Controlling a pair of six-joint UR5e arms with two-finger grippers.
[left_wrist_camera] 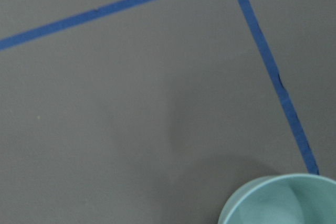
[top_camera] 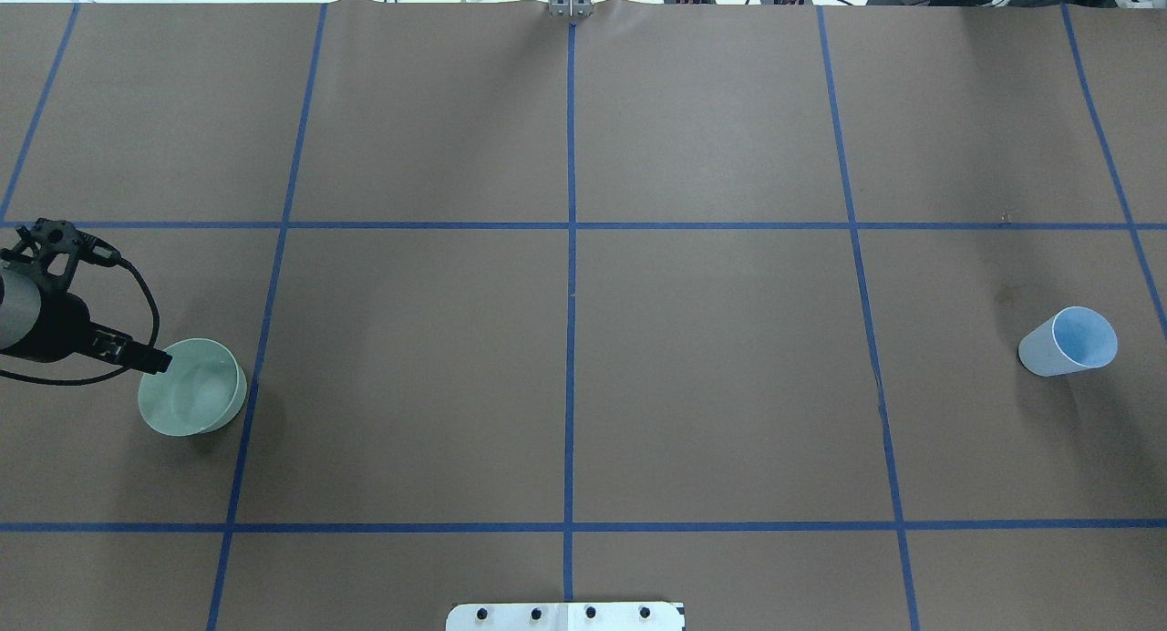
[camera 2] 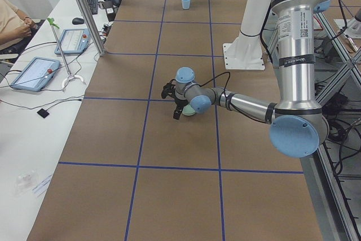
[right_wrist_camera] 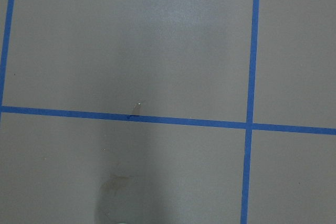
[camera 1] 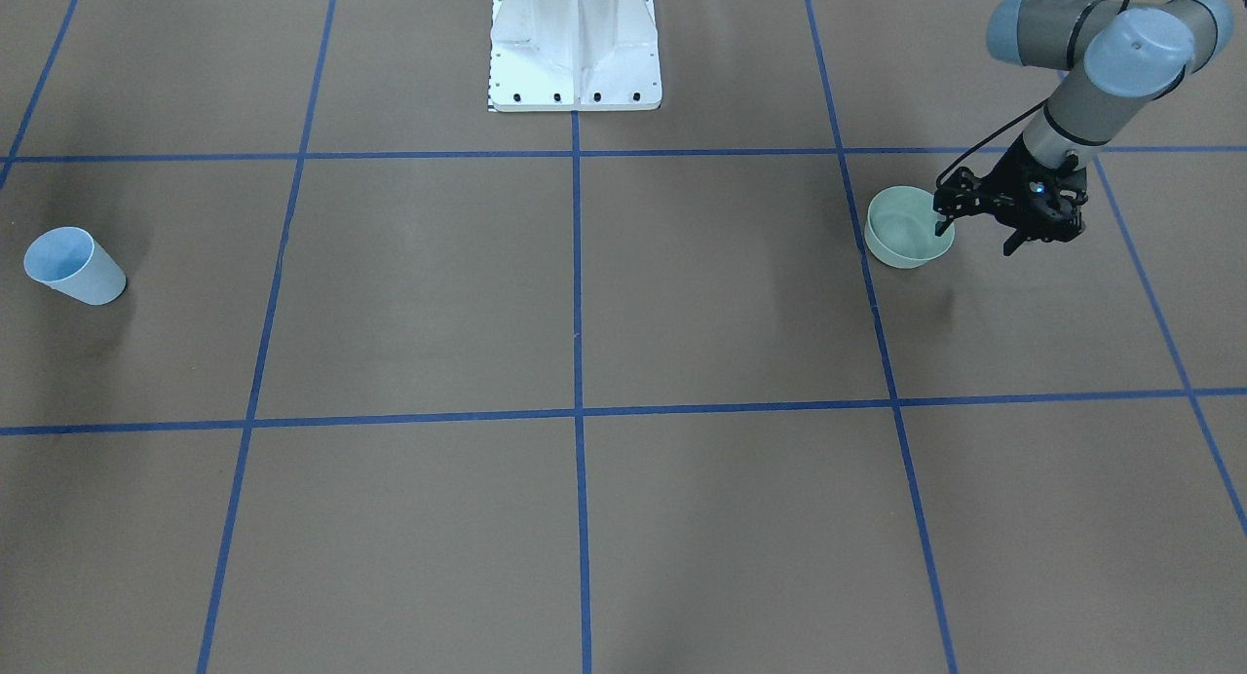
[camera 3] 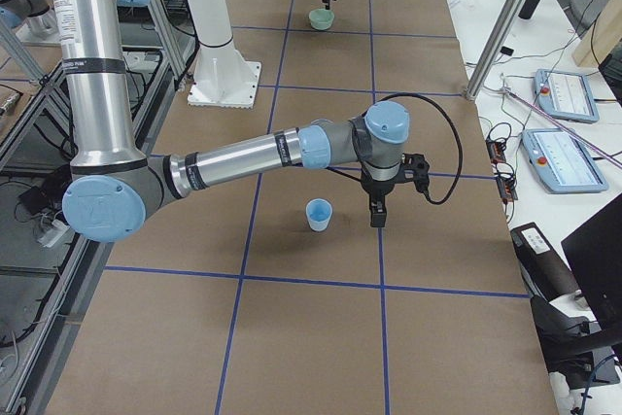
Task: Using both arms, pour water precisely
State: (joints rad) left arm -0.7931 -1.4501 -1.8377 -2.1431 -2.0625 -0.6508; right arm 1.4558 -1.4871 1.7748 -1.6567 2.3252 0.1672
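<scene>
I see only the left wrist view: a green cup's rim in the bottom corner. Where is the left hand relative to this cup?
Observer: The left hand is open at the green cup; one finger is at its rim, the other outside.
Operator: And where is the other cup?
Observer: The blue cup stands upright at the robot's right end of the table, with the right hand beside it, apart.

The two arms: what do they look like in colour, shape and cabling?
The left arm and right arm look alike: silver tubes, grey joints with round light blue caps, black bands. The left gripper and right gripper are black and two-fingered, each fed by a looping black cable.
</scene>
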